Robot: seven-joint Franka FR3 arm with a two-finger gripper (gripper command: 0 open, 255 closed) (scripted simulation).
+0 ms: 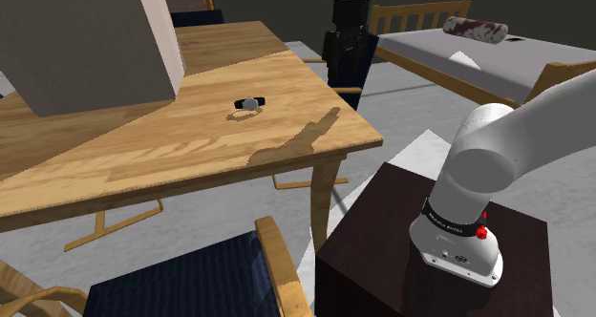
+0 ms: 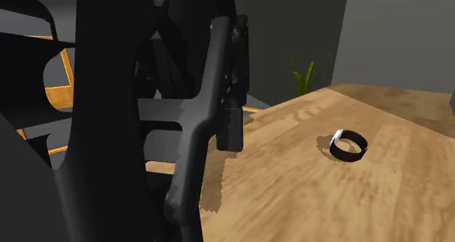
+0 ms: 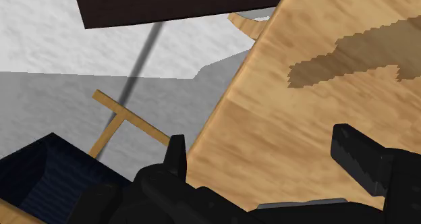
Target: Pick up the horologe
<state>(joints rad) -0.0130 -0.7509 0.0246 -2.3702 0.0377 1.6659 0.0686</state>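
The horologe (image 1: 250, 104) is a small wristwatch with a black band and a pale face. It lies on the wooden table (image 1: 143, 153), near the edge at the shoulder view's right. In the second exterior view the watch (image 2: 348, 146) stands on its band as a loop. My black gripper (image 1: 344, 52) hangs past the table's corner, up and to the right of the watch and well apart from it. In the wrist view the gripper (image 3: 266, 155) is open over the table's edge (image 3: 303, 121), with nothing between its fingers. One finger (image 2: 228, 124) looms in the foreground of the second exterior view.
A large pale box (image 1: 86, 38) sits on the table at the back left. A chair with a navy cushion (image 1: 181, 282) stands at the table's near side, beside the dark stand (image 1: 382, 239). A bed (image 1: 478, 48) lies at the back right. A green plant (image 2: 306, 76) stands beyond the table.
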